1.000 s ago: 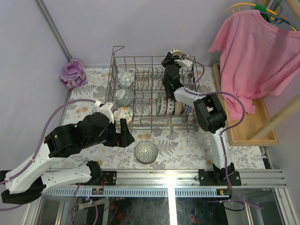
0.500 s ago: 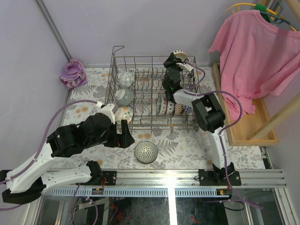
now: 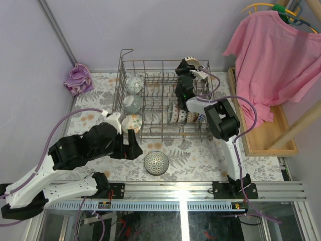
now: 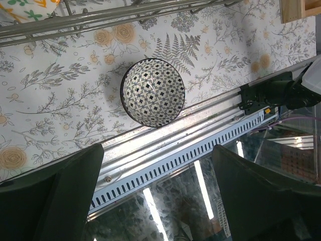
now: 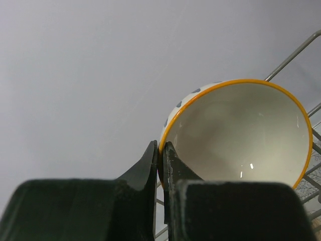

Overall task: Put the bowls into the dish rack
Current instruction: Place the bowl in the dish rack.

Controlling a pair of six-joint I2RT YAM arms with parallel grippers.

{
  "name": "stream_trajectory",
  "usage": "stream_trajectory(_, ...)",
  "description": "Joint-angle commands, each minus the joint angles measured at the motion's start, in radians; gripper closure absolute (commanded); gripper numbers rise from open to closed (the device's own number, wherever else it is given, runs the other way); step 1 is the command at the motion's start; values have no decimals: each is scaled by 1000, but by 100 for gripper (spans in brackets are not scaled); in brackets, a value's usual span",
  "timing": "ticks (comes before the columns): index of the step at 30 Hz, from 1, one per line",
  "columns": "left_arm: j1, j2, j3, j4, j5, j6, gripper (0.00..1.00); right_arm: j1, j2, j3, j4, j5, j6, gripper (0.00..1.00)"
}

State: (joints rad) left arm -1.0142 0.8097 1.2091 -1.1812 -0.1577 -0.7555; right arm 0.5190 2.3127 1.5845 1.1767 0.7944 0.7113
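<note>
The grey wire dish rack (image 3: 150, 95) stands at the back of the table, with several bowls in it on its left side (image 3: 131, 104) and in a row at its right front (image 3: 184, 116). A black-and-white patterned bowl (image 3: 156, 162) sits upright on the table in front of the rack; it also shows in the left wrist view (image 4: 153, 92). My left gripper (image 3: 133, 145) (image 4: 158, 201) is open and empty, to the left of that bowl. My right gripper (image 3: 189, 68) (image 5: 161, 155) is shut on the rim of a white bowl with an orange rim and dark dots (image 5: 241, 133), held above the rack's back right.
A purple cloth (image 3: 79, 78) lies at the back left. A pink shirt (image 3: 276, 50) hangs at the right above a wooden tray (image 3: 266, 135). A metal rail (image 3: 190, 193) runs along the table's near edge. The table has a floral cover (image 3: 200, 160).
My right gripper with its bowl has shifted slightly right and forward over the rack. My left gripper has moved a little down toward the near edge.
</note>
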Motion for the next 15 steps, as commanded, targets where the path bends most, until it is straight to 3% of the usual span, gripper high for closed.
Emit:
stream_trajectory(1,-4,-5,9,13,2,-6,12,-10,-16,-19,-35,-16,99,100)
stream_trajectory(9,-4,-7,6,24,1,-14,12,-74,-118,-132,-259,-171,363,100)
stream_trajectory(15,-4,-15,-4,28,-1,-22,12,-86,-155,-145,-367,-192,392,100)
